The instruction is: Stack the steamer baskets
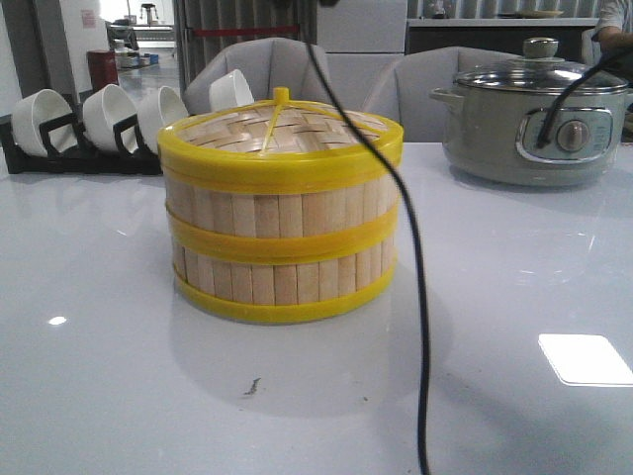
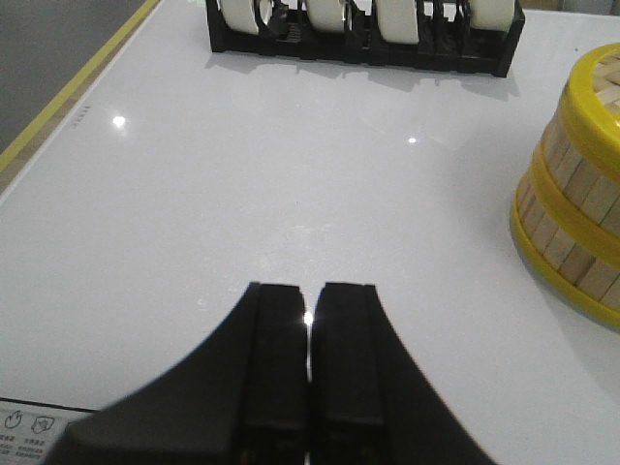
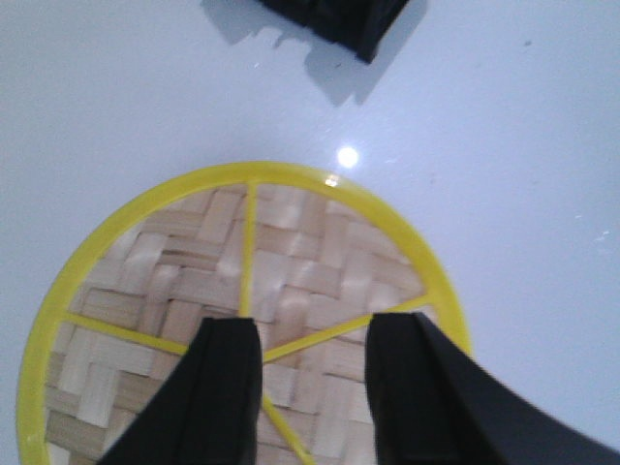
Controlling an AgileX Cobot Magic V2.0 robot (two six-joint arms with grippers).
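Two steamer baskets [image 1: 282, 252] with pale wood-slat walls and yellow rims stand stacked in the middle of the white table, with the woven-bamboo lid [image 1: 282, 134] on top. My right gripper [image 3: 312, 325] hangs open and empty above the lid [image 3: 194, 262], its fingers either side of the centre where the yellow ribs meet. My left gripper [image 2: 310, 291] is shut and empty, low over bare table to the left of the stack [image 2: 576, 194]. Only my right gripper's fingertips show at the top edge of the front view.
A black rack with white bowls [image 1: 89, 124] stands at the back left and also shows in the left wrist view [image 2: 363, 39]. A grey electric pot [image 1: 534, 119] stands at the back right. A black cable [image 1: 420, 297] hangs across in front of the stack. The table's left edge [image 2: 58, 107] is near.
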